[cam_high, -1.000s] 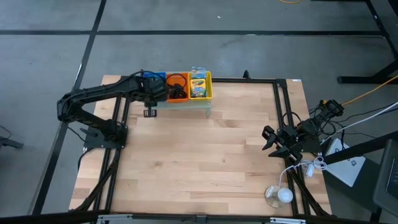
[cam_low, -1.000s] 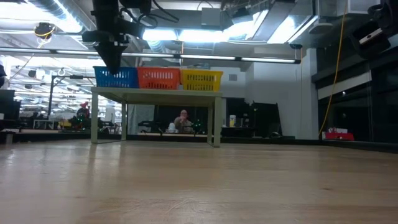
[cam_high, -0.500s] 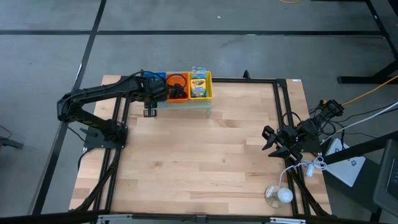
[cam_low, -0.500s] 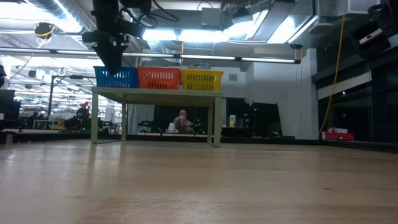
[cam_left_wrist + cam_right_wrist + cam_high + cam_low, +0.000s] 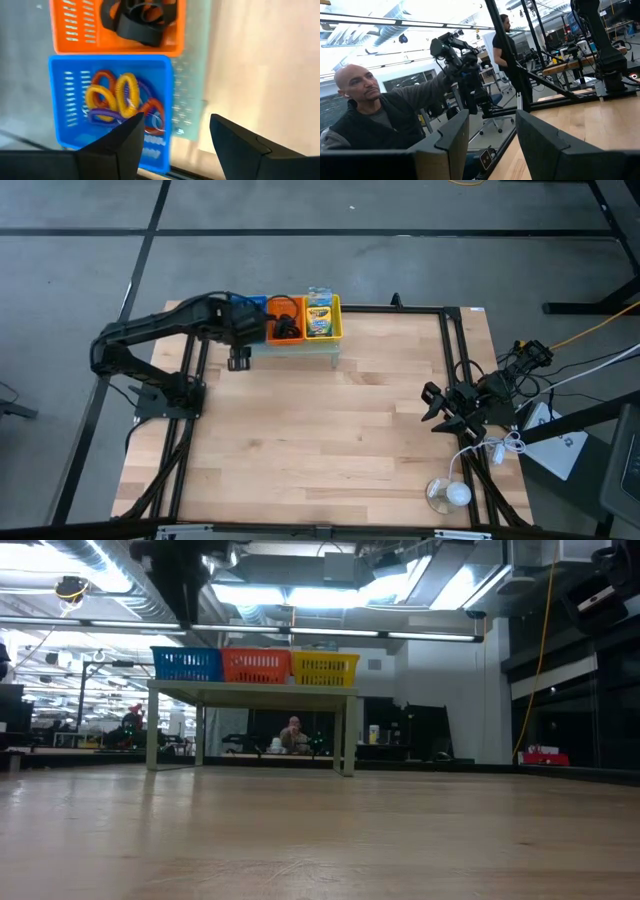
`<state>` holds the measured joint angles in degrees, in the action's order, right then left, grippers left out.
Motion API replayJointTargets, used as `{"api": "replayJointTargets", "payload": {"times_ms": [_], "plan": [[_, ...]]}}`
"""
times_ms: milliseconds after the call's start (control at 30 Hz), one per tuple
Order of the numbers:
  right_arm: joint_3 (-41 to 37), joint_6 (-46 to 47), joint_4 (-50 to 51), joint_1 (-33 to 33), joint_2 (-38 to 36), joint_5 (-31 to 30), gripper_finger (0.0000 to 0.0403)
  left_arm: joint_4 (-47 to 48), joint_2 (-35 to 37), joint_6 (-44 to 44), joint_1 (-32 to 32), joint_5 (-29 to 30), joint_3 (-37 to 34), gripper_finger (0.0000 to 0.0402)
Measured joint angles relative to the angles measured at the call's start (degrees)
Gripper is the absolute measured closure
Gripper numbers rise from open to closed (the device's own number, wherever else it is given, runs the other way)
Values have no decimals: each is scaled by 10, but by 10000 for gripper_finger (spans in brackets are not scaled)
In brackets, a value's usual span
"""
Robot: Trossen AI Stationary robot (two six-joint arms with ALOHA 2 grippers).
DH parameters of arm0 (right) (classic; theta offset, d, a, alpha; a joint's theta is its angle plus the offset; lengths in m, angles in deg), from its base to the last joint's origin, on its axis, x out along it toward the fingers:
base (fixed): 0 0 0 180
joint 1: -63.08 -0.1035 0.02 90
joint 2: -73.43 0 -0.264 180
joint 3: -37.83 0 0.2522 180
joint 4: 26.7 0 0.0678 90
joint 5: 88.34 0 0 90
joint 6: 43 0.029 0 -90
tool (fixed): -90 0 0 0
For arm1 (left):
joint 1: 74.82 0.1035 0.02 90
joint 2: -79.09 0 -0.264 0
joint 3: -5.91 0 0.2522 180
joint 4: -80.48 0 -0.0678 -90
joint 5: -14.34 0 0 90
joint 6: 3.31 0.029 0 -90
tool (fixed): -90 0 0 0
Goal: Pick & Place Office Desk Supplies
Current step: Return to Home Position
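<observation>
left pincer [image 5: 238,362] about half open, gripping nothing, touching nothing, hung over the bench [image 5: 330,440] just off the 6 o'clock side of the blue bin [image 5: 57,130]. only from the left wrist: purple, orange and yellow rings [image 5: 120,97] heaped in the blue bin, black clips [image 5: 142,20] in the orange bin [image 5: 67,25] right beside it. only from above: green-and-yellow crayon boxes [image 5: 318,315] in the yellow bin [image 5: 339,318], at the 3 o'clock end of the row. plainest at bench level: all three bins side by side on top of the pale green mesh riser [image 5: 250,690], near 11 o'clock on the bench, contents hidden behind the bin walls. right pincer [image 5: 430,405] at the bench's 3 o'clock edge, well apart from the bins, fingers parted, empty. only from the right wrist: a person [image 5: 375,115] in a dark top beyond the bench, a second person [image 5: 507,50] standing farther back.
</observation>
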<state>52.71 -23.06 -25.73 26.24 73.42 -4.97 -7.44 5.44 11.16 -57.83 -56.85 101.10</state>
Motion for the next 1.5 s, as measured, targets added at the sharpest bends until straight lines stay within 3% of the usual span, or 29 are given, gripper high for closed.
{"api": "replayJointTargets", "payload": {"times_ms": [200,333,433,600,667,867,1000,1133,1400,1500], "plan": [[0,0,0,0,0,0,240,79,0,-77,-37,-18,49,182],[0,0,0,0,0,-13,241,74,0,-151,-103,-31,61,184],[0,7,0,0,0,-47,241,30,-1,-222,-187,-32,60,190],[0,34,-39,0,0,-95,241,-143,-3,-304,-366,11,18,203],[0,15,-53,0,0,-66,241,-219,-8,-330,-428,48,-7,205],[0,-174,-144,0,0,145,241,-331,-32,-359,-591,222,-51,205],[0,-265,-121,0,0,170,241,-336,-45,-399,-665,333,-52,205],[0,-248,-102,0,0,176,241,-347,-62,-419,-720,425,-52,205],[0,-226,-157,0,0,299,241,-347,-89,-471,-745,470,-52,205],[0,-220,-156,0,0,315,241,-344,-103,-478,-744,489,-52,205]]}}
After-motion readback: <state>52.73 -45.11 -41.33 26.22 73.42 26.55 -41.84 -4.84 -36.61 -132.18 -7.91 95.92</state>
